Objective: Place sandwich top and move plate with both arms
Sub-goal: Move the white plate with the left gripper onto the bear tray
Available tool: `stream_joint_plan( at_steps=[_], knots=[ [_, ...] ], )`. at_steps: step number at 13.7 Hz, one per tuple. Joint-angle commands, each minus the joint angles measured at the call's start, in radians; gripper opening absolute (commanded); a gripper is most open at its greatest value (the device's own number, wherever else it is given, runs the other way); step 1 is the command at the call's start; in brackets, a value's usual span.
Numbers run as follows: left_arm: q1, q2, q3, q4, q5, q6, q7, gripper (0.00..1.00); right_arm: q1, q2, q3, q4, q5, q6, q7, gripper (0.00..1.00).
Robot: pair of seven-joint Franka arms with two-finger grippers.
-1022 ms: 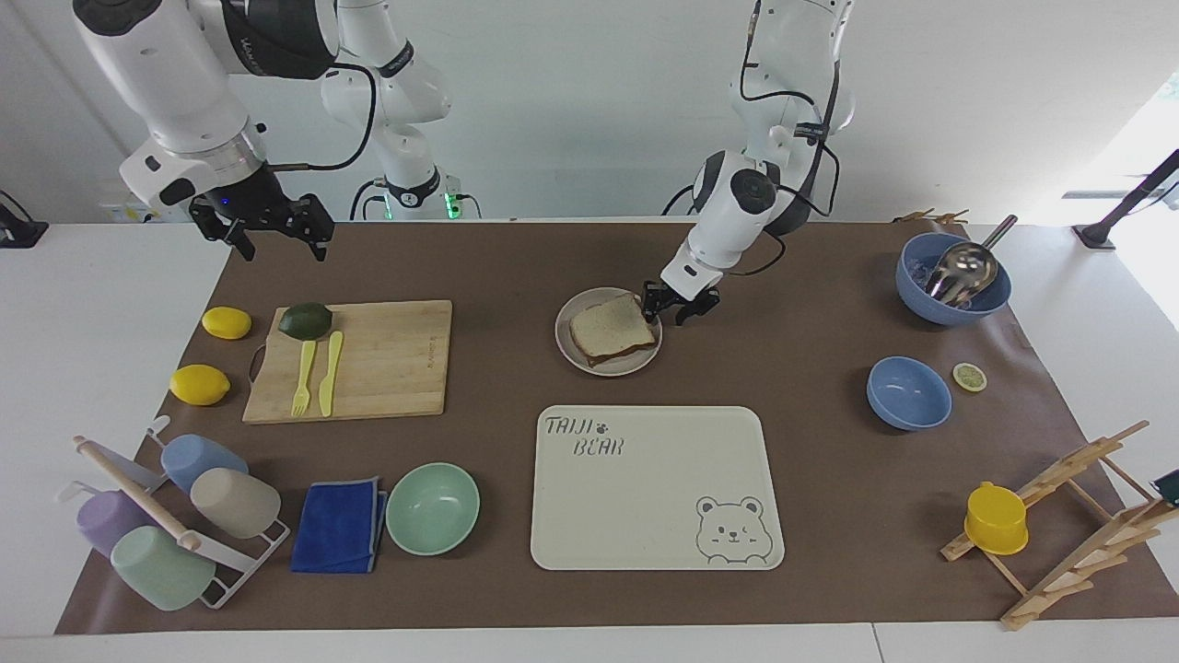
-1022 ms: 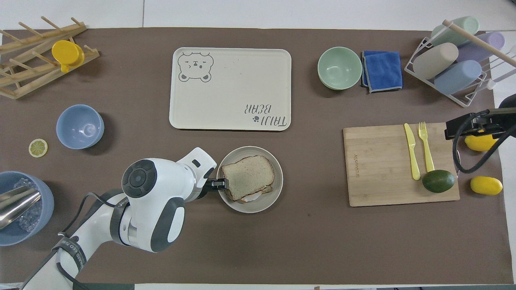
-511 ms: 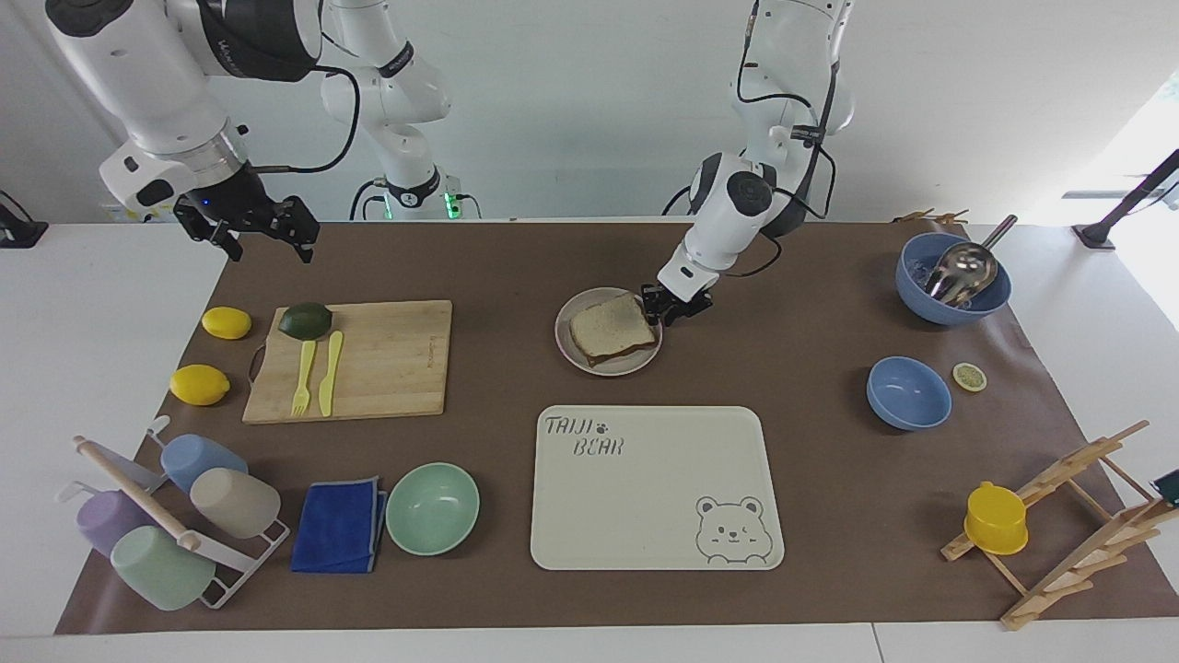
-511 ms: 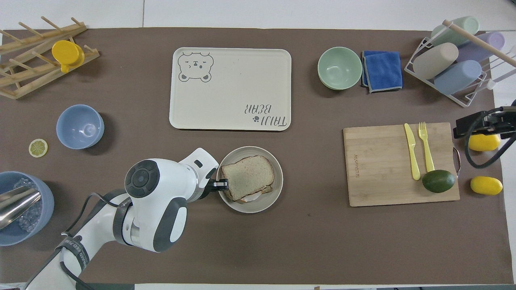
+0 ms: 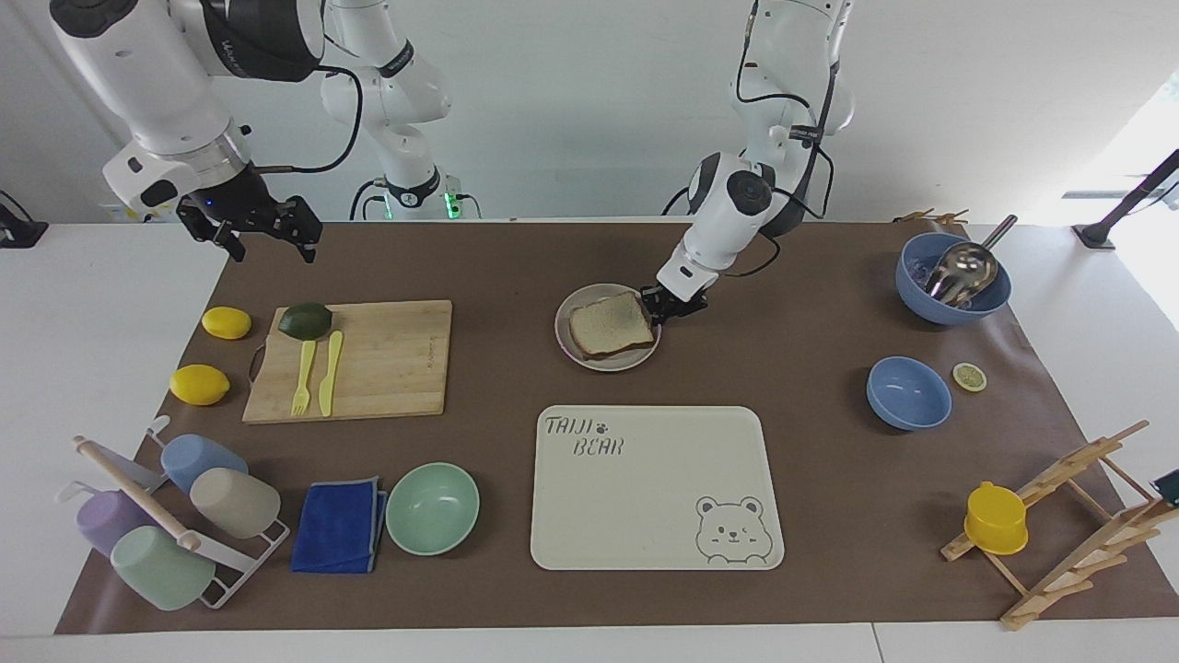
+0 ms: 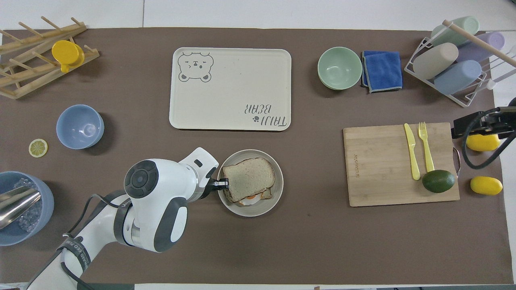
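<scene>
Now, stage: sandwich top (image 5: 609,322) sits on the egg slice; left gripper (image 5: 659,309) is clamped on the plate (image 5: 578,354) rim at the left arm's side.
Change: against half a second ago the plate looks tilted or lifted at the gripped edge, and more egg (image 6: 250,198) shows under the bread in the overhead view.
Plate place: mid-counter, nearer the robots than the bear tray (image 5: 656,485).
Right gripper (image 5: 262,236): up in the air over the counter edge near the cutting board (image 5: 387,359), barely shifted, nothing held, fingers look spread.
Meaning: placing looks done; plate move starting one-armed.
Risk: top slice could slide if tilt grows.
</scene>
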Motion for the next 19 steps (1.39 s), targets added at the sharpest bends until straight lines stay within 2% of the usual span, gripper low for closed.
stream_joint_plan(
  at_steps=[1,3,4,5,7,12,13,15,19],
  knots=[
    [0.041,0.0,0.012,0.076,-0.038,-0.073,0.01,0.0,-0.016,-0.002,0.002,-0.003,0.027,-0.005,-0.027,1.0],
    [0.137,0.018,0.013,0.254,-0.036,-0.274,0.026,0.0,-0.013,-0.002,0.002,-0.003,0.027,-0.004,-0.027,1.0],
    [0.176,0.064,0.013,0.356,-0.036,-0.345,0.03,0.0,-0.011,-0.002,0.002,-0.003,0.027,-0.004,-0.027,1.0],
    [0.202,0.105,0.015,0.442,-0.038,-0.37,0.028,0.0,-0.013,-0.002,0.002,-0.003,0.025,-0.004,-0.027,1.0],
    [0.236,0.182,0.016,0.546,-0.024,-0.362,0.028,0.0,-0.013,-0.002,0.002,-0.003,0.027,-0.004,-0.027,1.0],
    [0.299,0.521,0.019,0.892,-0.012,-0.374,0.031,0.0,-0.013,-0.002,0.002,-0.003,0.027,-0.004,-0.027,1.0],
    [0.297,0.553,0.021,0.906,-0.004,-0.343,0.034,0.0,-0.013,-0.002,0.002,-0.003,0.027,-0.004,-0.027,1.0],
    [0.296,0.555,0.019,0.868,0.04,-0.276,0.068,0.0,-0.013,-0.002,0.002,-0.003,0.027,-0.004,-0.027,1.0],
    [0.294,0.549,0.019,0.836,0.042,-0.258,0.111,0.0,-0.013,-0.002,0.002,-0.004,0.027,-0.004,-0.027,1.0]
  ],
)
